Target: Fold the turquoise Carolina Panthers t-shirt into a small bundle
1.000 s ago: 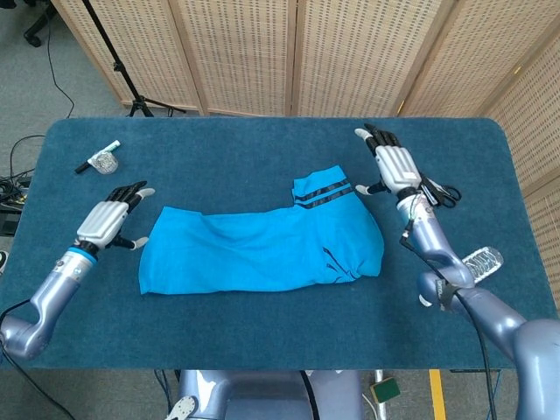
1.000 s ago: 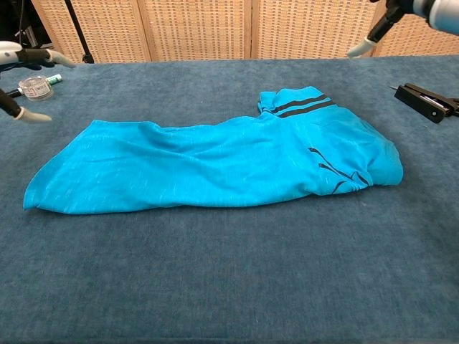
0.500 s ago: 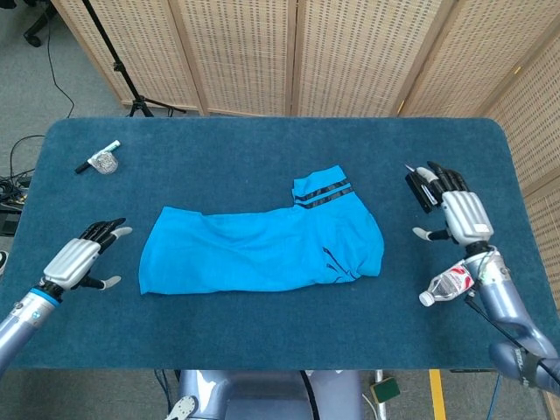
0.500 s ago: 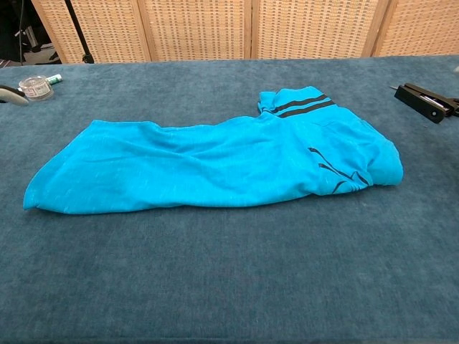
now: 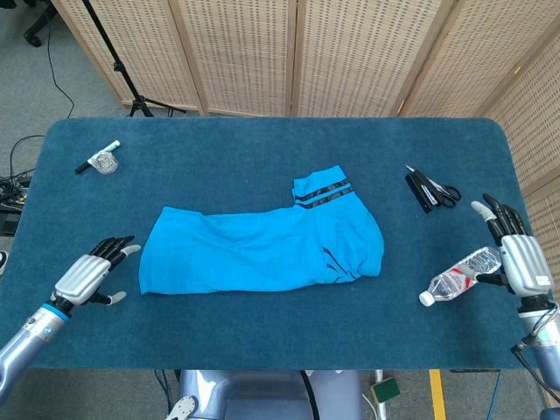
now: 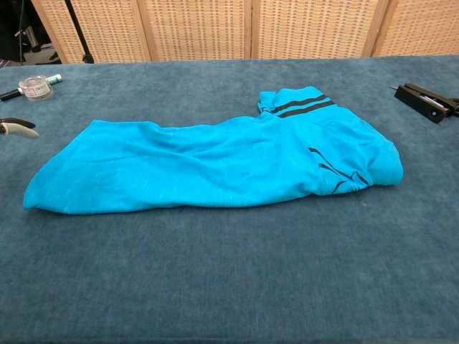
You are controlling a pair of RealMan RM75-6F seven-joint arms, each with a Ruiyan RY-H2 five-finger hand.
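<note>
The turquoise t-shirt [image 5: 262,243] [image 6: 215,161] lies folded into a long band across the middle of the blue table, its striped sleeve [image 5: 322,190] at the back right. My left hand [image 5: 87,275] hovers open at the front left, just off the shirt's left end; only its fingertips [image 6: 16,127] show in the chest view. At the table's right edge my right hand [image 5: 518,256] is open, far from the shirt, holding nothing.
A clear plastic bottle [image 5: 459,276] lies just left of my right hand. Black scissors [image 5: 427,190] [image 6: 424,100] rest at the back right. A small clear jar [image 5: 105,162] [image 6: 36,87] and a marker sit at the back left.
Both hands have drawn away from the shirt toward the front corners, the right one passing beyond the bottle to the table's edge. The shirt has not moved.
</note>
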